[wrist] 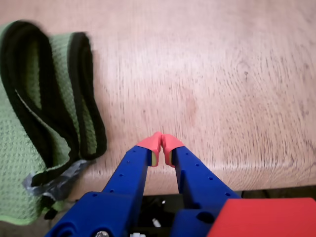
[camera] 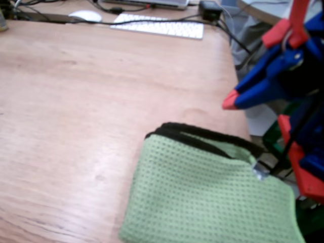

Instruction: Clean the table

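The table is a light reddish-brown wood-grain desktop. A folded green waffle cloth with black trim lies at its near right corner; in the wrist view the cloth sits at the left, with grey tape on one corner. My gripper, blue with red tips, is shut with nothing between its fingers. It hovers over the table's edge, to the right of the cloth and apart from it. In the fixed view the gripper hangs above the table's right edge.
A white keyboard, a white mouse and black cables lie along the far edge. Beyond the right edge is a drop to the floor, with a pale grey round table behind.
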`<move>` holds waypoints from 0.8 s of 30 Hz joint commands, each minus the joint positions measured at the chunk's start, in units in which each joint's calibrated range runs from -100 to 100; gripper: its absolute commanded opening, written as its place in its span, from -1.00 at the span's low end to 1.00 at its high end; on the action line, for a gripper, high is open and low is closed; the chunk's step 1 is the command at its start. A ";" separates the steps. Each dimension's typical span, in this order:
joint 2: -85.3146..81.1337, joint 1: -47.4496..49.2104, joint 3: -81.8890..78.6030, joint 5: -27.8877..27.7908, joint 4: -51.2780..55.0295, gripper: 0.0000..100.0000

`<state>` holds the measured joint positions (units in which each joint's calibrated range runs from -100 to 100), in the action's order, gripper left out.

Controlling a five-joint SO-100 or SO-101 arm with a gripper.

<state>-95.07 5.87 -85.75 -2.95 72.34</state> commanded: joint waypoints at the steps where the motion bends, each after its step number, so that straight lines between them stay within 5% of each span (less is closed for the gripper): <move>1: -2.70 -1.81 -3.30 -0.10 -0.75 -1.00; 12: -2.70 -1.64 -3.77 0.00 -1.08 -1.00; 16: -2.61 -1.81 -3.77 8.16 -1.08 -1.00; 24: -2.61 -0.80 -3.77 9.13 -1.08 -1.00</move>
<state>-97.58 4.37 -89.72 5.98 72.17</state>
